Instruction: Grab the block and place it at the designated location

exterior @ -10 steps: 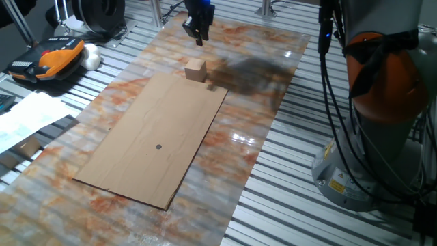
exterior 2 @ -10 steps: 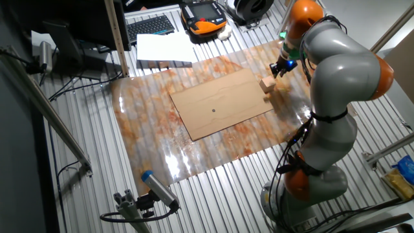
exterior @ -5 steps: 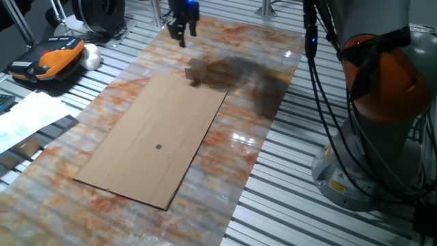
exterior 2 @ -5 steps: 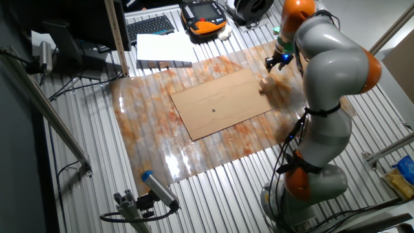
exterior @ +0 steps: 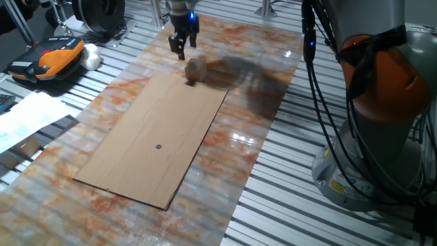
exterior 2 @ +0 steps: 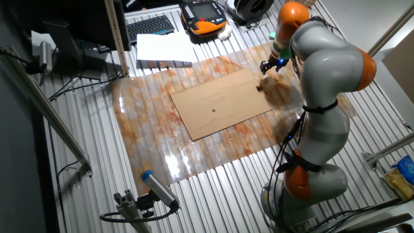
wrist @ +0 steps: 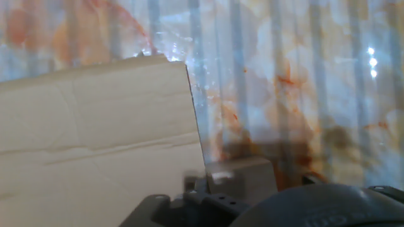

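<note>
The block (exterior: 196,68) is a small tan wooden cube on the marbled tabletop, just off the far corner of the brown cardboard sheet (exterior: 164,123). It lies in the arm's shadow and looks dim in the other fixed view (exterior 2: 267,83). My gripper (exterior: 181,49) hangs open and empty just left of and beyond the block, not touching it. It also shows in the other fixed view (exterior 2: 265,66). The dark dot (exterior: 158,146) sits mid-sheet, far from the block, and shows in the other fixed view (exterior 2: 214,110). In the hand view the block (wrist: 243,171) sits low, partly hidden by the hand's housing, beside the cardboard corner (wrist: 95,126).
An orange-black teach pendant (exterior: 53,56) and white papers (exterior: 27,116) lie left of the tabletop on the slatted bench. The robot's base (exterior: 372,137) and hanging cables (exterior: 321,82) stand at the right. A keyboard (exterior 2: 152,26) lies at the back.
The gripper swung left past the block, then came down closer to the table beside it. The arm's shadow now covers the block. The block has not moved.
</note>
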Robot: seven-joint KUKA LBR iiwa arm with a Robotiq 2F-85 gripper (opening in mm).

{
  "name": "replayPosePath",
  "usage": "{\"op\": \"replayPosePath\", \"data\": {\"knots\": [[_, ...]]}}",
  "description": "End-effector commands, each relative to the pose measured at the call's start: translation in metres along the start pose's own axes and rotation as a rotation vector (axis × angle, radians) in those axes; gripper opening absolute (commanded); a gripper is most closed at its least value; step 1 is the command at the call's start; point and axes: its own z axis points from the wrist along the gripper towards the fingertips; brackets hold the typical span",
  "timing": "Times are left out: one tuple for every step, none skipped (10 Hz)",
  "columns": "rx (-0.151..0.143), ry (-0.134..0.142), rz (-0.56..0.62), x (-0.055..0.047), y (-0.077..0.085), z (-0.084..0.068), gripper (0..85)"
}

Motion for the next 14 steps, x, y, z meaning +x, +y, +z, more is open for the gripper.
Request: {"op": "replayPosePath", "data": {"knots": [[-0.005, -0.002, -0.01, 0.001, 0.001, 0.007, 68.0], [-0.005, -0.002, -0.017, 0.002, 0.001, 0.009, 68.0], [-0.002, -0.004, -0.02, 0.003, -0.002, 0.009, 68.0], [-0.002, -0.008, -0.025, 0.005, -0.004, 0.009, 68.0], [-0.004, -0.014, -0.023, 0.007, -0.003, 0.012, 68.0], [-0.004, -0.017, -0.023, 0.007, -0.001, 0.015, 68.0], [-0.004, -0.02, -0.026, 0.007, -0.001, 0.018, 85.0], [-0.001, -0.025, -0.036, 0.007, -0.001, 0.021, 85.0], [0.003, -0.028, -0.047, 0.007, -0.004, 0.024, 85.0], [-0.005, -0.036, -0.048, 0.008, -0.005, 0.029, 85.0], [-0.005, -0.037, -0.048, 0.009, -0.005, 0.032, 85.0], [-0.011, -0.04, -0.046, 0.01, -0.006, 0.037, 85.0], [-0.002, -0.04, -0.045, 0.013, -0.005, 0.043, 68.0], [-0.005, -0.04, -0.045, 0.016, -0.004, 0.047, 68.0]]}}
